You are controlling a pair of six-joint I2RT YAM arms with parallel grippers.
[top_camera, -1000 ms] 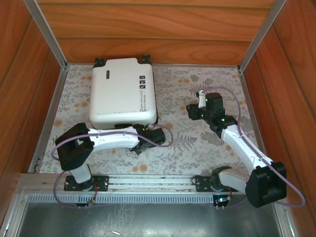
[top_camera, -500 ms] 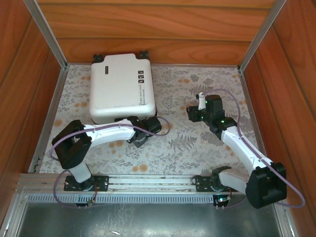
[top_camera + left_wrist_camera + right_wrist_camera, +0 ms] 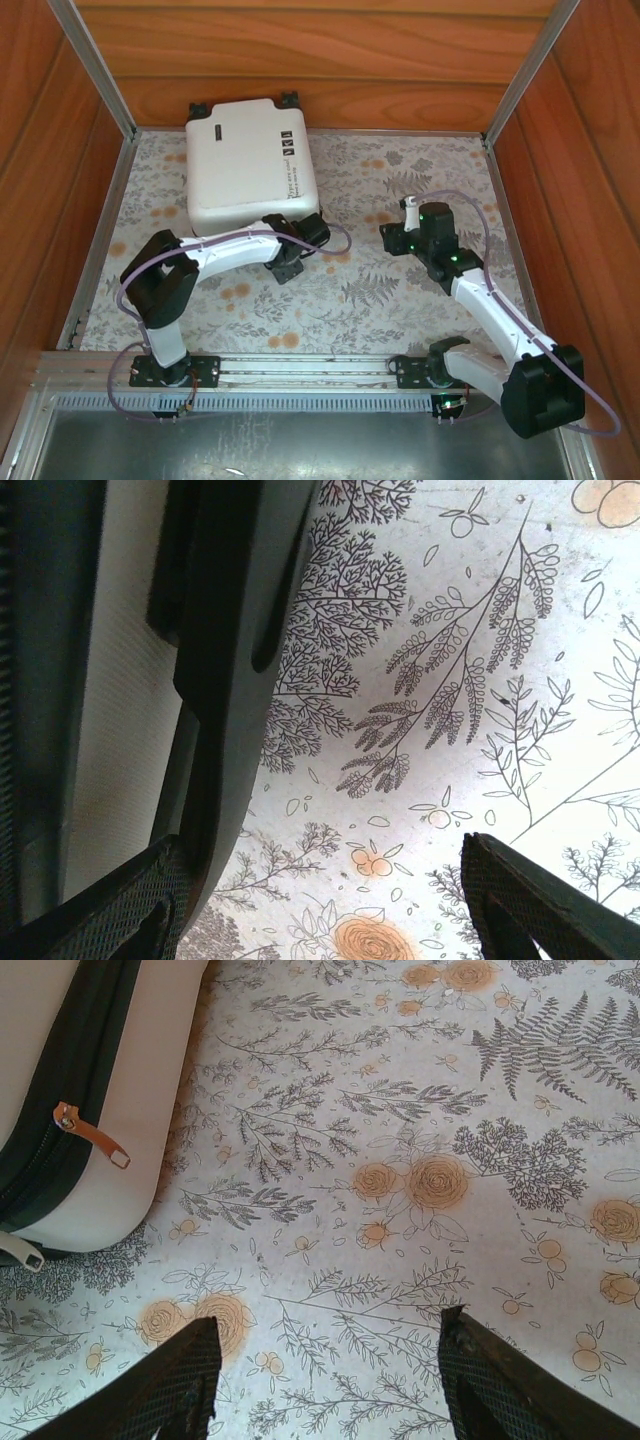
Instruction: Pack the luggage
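one piece of luggage [image 3: 252,165], two arms and two claws are in view. the luggage is a closed white hard-shell case lying flat, its small black markings facing up and its black wheels [image 3: 290,98] towards the back wall. the tabletop [image 3: 400,290] wears a pale cloth printed with grey ferns and orange roses. reddish wood walls [image 3: 300,60] with bare metal corner posts box it in on three sides, and a metal rail [image 3: 300,370] along the near edge carries both arm bases. the left claw [image 3: 288,264] stands well open with the luggage's black handle between its fingers, patterned cloth beneath. in the left wrist view the left claw [image 3: 320,910] has the luggage [image 3: 230,630] immediately on its left, the black handle rising right beside the left finger, though i cannot tell whether they touch. the right claw [image 3: 397,222] also stands apart, moderately wide, holding and touching nothing. from the right claw [image 3: 330,1380] the luggage [image 3: 150,1080] lies ahead and to the left, well apart, showing its rounded white corner, its black zipper band and one orange zipper pull [image 3: 92,1132] resting on the shell.
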